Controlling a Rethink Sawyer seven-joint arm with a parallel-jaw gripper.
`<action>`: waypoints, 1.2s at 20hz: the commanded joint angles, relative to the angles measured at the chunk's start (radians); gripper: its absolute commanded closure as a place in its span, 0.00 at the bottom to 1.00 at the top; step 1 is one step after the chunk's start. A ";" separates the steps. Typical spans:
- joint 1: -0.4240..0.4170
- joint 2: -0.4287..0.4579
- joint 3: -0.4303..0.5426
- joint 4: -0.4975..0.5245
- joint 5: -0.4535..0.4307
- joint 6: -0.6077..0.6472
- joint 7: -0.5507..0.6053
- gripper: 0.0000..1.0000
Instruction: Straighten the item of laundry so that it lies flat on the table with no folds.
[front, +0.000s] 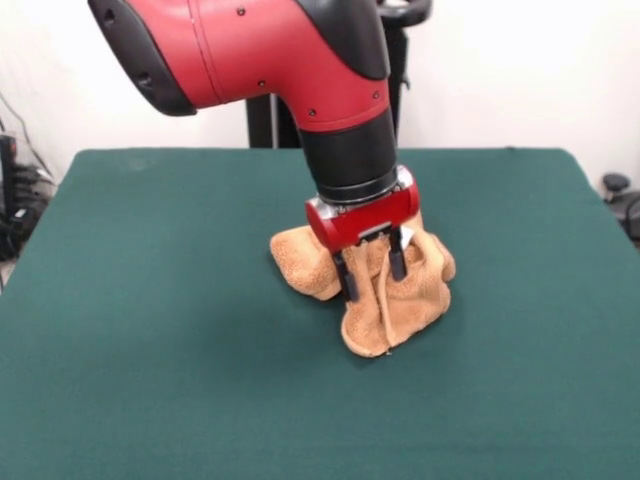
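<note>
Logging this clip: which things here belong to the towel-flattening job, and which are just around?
Job: crumpled orange-tan terry-cloth towel; dark green felt-topped table; red and black gripper, fingers open just above the towel.
Around: black stand behind the table; dark gear at right edge.

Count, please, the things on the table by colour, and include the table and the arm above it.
Orange-tan: 1, the towel, bunched up, not flat.
Dark green: 1, the table.
Red and black: 1, the arm with its gripper, the jaws open just above the towel.
Total: 3
</note>
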 joint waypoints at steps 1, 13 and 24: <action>0.031 0.059 0.016 -0.025 -0.047 -0.107 0.018 0.00; 0.049 0.155 -0.057 -0.045 -0.094 -0.168 0.016 0.00; 0.092 0.329 -0.154 -0.161 -0.170 -0.245 0.022 0.00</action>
